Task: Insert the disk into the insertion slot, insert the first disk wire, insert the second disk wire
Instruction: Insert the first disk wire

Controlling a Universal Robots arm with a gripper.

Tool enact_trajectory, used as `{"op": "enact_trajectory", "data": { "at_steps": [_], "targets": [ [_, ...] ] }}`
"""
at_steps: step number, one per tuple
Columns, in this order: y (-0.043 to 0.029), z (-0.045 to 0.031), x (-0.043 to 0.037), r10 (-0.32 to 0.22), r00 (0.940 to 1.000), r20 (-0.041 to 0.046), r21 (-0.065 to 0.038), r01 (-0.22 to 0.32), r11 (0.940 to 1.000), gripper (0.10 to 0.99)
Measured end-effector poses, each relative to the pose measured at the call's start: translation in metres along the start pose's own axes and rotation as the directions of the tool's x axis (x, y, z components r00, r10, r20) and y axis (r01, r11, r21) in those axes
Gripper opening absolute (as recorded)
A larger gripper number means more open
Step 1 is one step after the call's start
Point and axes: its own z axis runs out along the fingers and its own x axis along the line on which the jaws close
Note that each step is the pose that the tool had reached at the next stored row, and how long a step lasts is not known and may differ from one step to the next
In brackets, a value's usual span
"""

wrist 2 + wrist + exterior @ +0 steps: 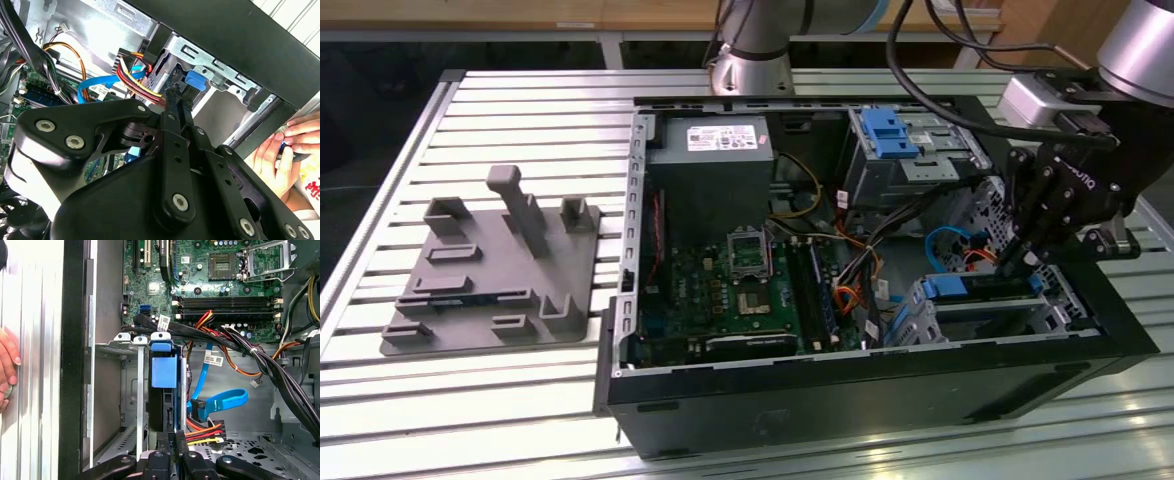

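At the exterior view's left a grey fixture (494,270) sits on the slatted bench (520,100), bare slats around it. Next is the open computer case (854,400), its motherboard (734,300) lying flat inside. Toward the right wall the disk (974,288) sits in the insertion slot (1061,315) (edge-on in the first wrist view, close between the cage walls). The gripper (1014,268) stands at the disk's end, jaws drawn narrow; whether they pinch anything is hard to tell. Just beside it crowd red and yellow wires (205,432) and a blue cable (225,401).
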Motion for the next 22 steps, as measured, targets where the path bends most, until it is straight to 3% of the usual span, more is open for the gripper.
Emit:
{"op": "enact_trajectory", "data": {
  "at_steps": [22],
  "targets": [
    [-0.0004, 0.0056, -0.0001, 0.0, 1.0, 0.0001, 0.0, 0.0, 1.0, 0.165]
  ]
}}
